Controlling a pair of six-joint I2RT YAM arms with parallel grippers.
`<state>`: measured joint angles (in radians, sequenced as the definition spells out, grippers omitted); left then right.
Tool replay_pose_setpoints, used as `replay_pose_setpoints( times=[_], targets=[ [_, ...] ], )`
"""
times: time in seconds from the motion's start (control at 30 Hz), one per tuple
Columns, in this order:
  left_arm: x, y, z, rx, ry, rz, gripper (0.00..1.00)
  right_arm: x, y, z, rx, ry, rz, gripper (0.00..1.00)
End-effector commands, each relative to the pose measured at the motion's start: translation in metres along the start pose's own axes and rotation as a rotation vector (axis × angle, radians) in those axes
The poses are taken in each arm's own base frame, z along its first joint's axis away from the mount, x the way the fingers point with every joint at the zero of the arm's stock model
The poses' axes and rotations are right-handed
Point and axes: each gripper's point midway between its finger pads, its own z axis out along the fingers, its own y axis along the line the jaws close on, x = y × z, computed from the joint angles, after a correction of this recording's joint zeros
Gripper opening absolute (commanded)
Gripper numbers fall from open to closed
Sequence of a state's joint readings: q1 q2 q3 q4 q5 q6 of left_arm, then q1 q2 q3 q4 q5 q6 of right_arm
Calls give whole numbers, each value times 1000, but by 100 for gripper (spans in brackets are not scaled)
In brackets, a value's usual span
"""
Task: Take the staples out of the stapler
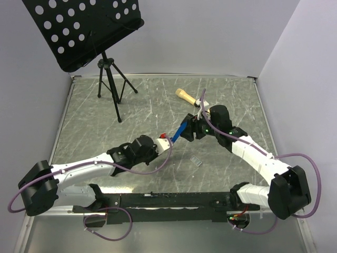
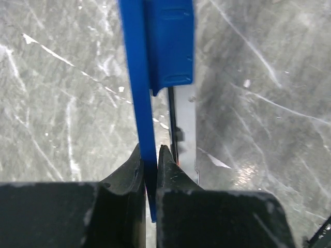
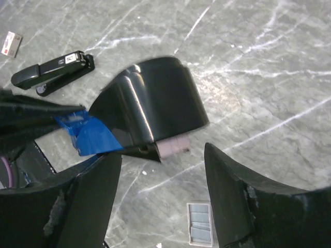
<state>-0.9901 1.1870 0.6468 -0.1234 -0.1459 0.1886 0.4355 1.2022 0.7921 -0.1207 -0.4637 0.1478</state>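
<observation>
Left end effector [image 2: 151, 155] pinches the blue stapler [image 2: 168, 46]; right end effector [image 3: 161, 157] is open. Staples [image 3: 199, 223] lie on the table [image 3: 269, 62], so pull away slowly, no bumping.

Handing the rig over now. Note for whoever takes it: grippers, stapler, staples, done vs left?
Left gripper: shut on the blue strip of a blue-and-black tool.
Right gripper: open, jaws either side of that tool's black end, not gripping.
Stapler: that blue-and-black tool, held in the left gripper.
Staples: one strip loose on the table by the right gripper.
Done: that strip lies outside the stapler.
Left: cannot tell whether the stapler holds more; check.
</observation>
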Motion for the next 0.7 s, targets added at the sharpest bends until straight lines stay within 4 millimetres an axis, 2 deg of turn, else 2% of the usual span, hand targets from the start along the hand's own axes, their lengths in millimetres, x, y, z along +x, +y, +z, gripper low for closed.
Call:
replay_pose_setpoints(
  times=[0.0,0.13,0.2,0.23,0.27,0.37,0.53,0.67],
  targets=[
    [-75,-44,-11,255,-241,127,1,-60,-4,1,29,-185,-72,73],
    [-82,-44,-12,263,-273,72,1,-58,-2,8,6,-154,-57,74],
    [-97,-39,-13,254,-316,-17,1,-57,5,7,-28,-144,-35,76],
    [-100,-38,-13,255,-327,-50,1,-58,9,4,-38,-150,-27,77],
    [-106,-35,-13,259,-342,-121,1,-50,11,1,-42,-120,16,77],
    [-119,-39,-17,317,-390,-254,1,-46,24,-13,-75,-117,69,77],
    [-131,-45,-22,387,-444,-369,1,-37,40,-30,-127,-124,111,76],
    [-147,-48,-32,443,-498,-453,1,-34,56,-35,-204,-125,194,74]
  ],
)
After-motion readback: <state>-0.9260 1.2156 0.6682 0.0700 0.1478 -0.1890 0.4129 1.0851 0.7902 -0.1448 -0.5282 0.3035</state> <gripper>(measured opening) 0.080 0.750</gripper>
